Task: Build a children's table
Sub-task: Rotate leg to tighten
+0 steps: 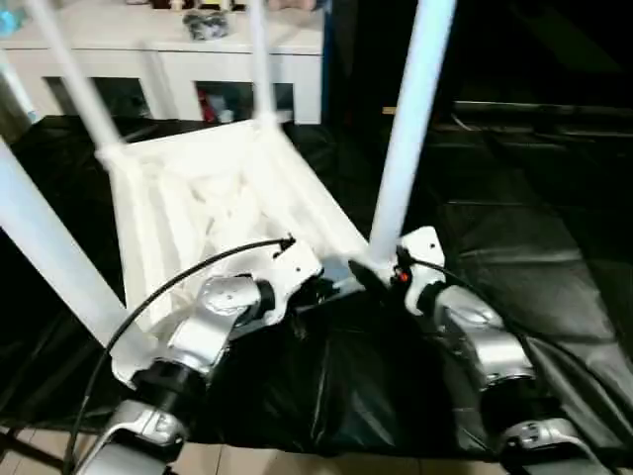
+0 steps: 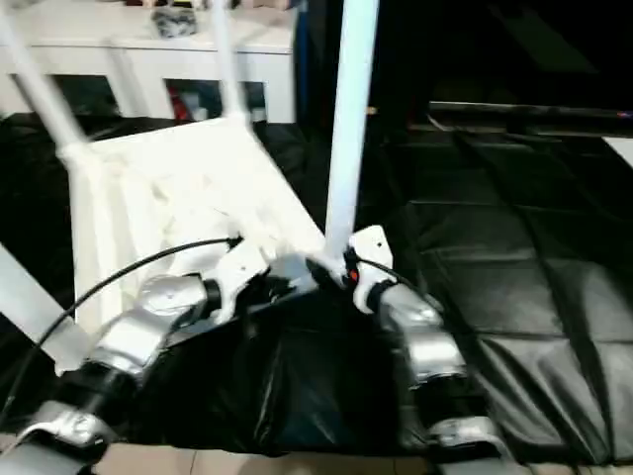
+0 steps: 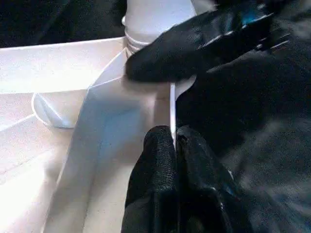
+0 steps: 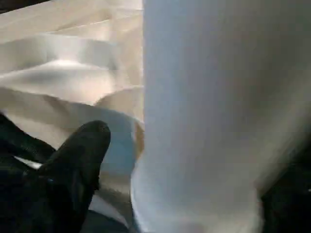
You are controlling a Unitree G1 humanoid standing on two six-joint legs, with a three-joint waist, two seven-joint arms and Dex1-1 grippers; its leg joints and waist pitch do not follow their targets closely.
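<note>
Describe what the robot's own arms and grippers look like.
Both forearms are silver metal with black joint sections. The left arm has a black cable looping along it; the right arm has a white wrist housing with a small red mark. The gripper fingers are black.

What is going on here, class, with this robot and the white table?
A humanoid robot is assembling a children's table. The white tabletop lies upside down on the black-draped work table, with four legs standing up from its corners. The left end effector pinches the tabletop's edge, shut on it, while the right end effector sits at the base of the near leg.
</note>
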